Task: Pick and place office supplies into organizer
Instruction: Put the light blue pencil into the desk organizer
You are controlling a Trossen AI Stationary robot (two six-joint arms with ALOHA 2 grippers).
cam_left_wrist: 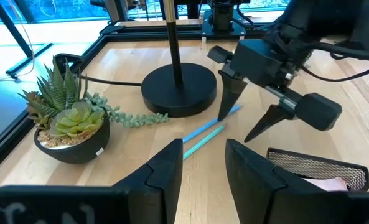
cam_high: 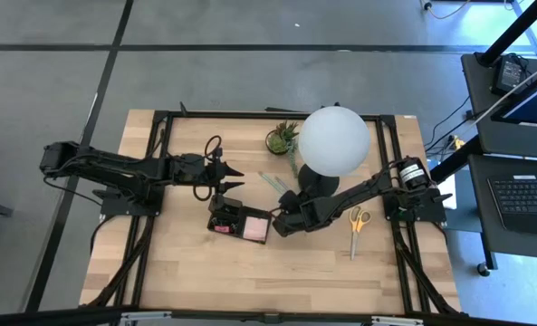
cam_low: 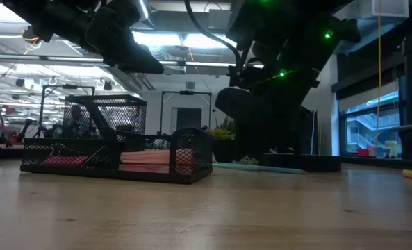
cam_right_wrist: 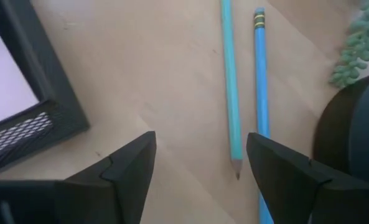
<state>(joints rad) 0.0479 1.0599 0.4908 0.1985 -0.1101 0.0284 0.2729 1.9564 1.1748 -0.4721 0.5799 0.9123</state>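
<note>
Beside the organizer [cam_high: 238, 220], right arm's fingers [cam_right_wrist: 128, 168] spread above two pencils [cam_right_wrist: 231, 93], pointing down.

Left claw [cam_high: 234, 178] above organizer [cam_high: 239, 220], right claw [cam_high: 274, 220] beside it, scissors [cam_high: 357, 225] apart

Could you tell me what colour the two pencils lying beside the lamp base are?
The pencils are light blue, clearest in the right wrist view.

We cannot see all of the organizer [cam_right_wrist: 28, 118]; the edge cuts it off. The right claw hides part of the pencils [cam_high: 273, 183].
</note>
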